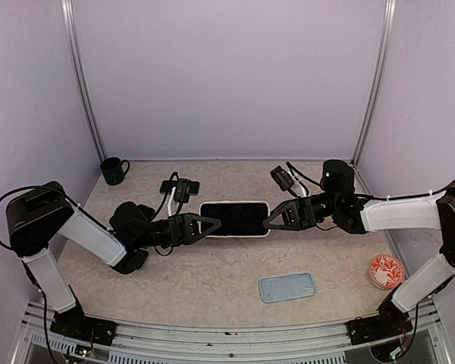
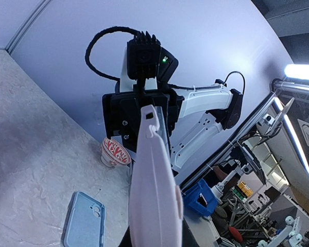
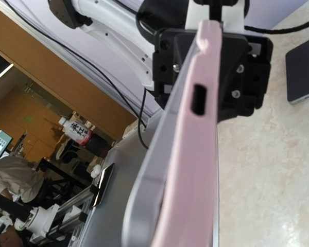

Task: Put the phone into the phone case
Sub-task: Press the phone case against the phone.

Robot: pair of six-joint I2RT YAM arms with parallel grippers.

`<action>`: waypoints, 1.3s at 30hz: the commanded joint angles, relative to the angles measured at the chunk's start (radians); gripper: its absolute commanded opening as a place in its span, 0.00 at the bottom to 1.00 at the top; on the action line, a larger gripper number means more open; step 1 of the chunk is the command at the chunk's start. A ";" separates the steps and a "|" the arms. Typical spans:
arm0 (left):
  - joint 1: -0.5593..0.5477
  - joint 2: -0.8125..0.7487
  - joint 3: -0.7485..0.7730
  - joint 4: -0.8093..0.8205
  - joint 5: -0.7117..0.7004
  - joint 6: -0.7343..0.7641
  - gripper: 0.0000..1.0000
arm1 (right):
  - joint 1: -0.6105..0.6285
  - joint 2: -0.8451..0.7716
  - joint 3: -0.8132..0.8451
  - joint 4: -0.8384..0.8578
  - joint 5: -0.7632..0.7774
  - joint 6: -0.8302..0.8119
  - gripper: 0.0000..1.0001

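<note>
- Spanning the whole scene, the beige marbled table (image 1: 212,280) carries everything, with both arms reaching in toward its middle from opposite sides.
- Left gripper (image 1: 216,224) comes in from the left and is pinched tight on the left end of the phone (image 1: 233,219); the fingers are almost fully together on that edge.
- Right gripper (image 1: 267,221) comes in from the right and is closed narrowly on the phone's right end, directly facing the other gripper.
- That phone sits between the two grippers at the table's centre, dark screen up, already wearing a pale pink case (image 3: 190,154) that shows along its edge in both wrist views.
- A light blue phone case (image 1: 288,287) lies flat, nearer and to the right of the phone, well apart from either gripper.
- A second dark phone (image 3: 304,69) lies flat on the table in the right wrist view.
- A dark green mug (image 1: 114,171) stands at the far left corner.
- A small red-patterned bowl (image 1: 386,270) sits near the right edge.
</note>
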State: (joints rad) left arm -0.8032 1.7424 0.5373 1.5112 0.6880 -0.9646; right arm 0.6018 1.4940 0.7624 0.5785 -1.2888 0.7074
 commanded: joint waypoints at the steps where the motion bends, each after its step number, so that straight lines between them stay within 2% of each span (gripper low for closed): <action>1: 0.001 -0.016 0.011 -0.009 -0.033 0.040 0.09 | 0.019 0.005 0.058 -0.144 0.014 -0.098 0.10; 4: -0.001 -0.028 0.010 -0.035 -0.038 0.058 0.13 | 0.019 0.005 0.073 -0.209 0.033 -0.138 0.08; 12: -0.004 -0.022 0.013 -0.033 -0.040 0.056 0.17 | 0.019 0.020 0.079 -0.227 0.058 -0.144 0.00; 28: -0.004 -0.023 0.012 -0.042 -0.043 0.057 0.34 | 0.019 0.019 0.111 -0.355 0.148 -0.224 0.00; 34: -0.004 -0.017 0.012 -0.038 -0.048 0.052 0.12 | 0.018 0.013 0.116 -0.377 0.157 -0.241 0.00; 39: -0.002 -0.018 0.011 -0.046 -0.046 0.054 0.00 | 0.019 0.005 0.119 -0.408 0.155 -0.266 0.00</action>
State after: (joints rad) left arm -0.7971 1.7348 0.5350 1.4132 0.6254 -0.9268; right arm 0.6022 1.5070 0.8505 0.2043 -1.1606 0.4736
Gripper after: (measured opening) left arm 0.115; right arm 0.078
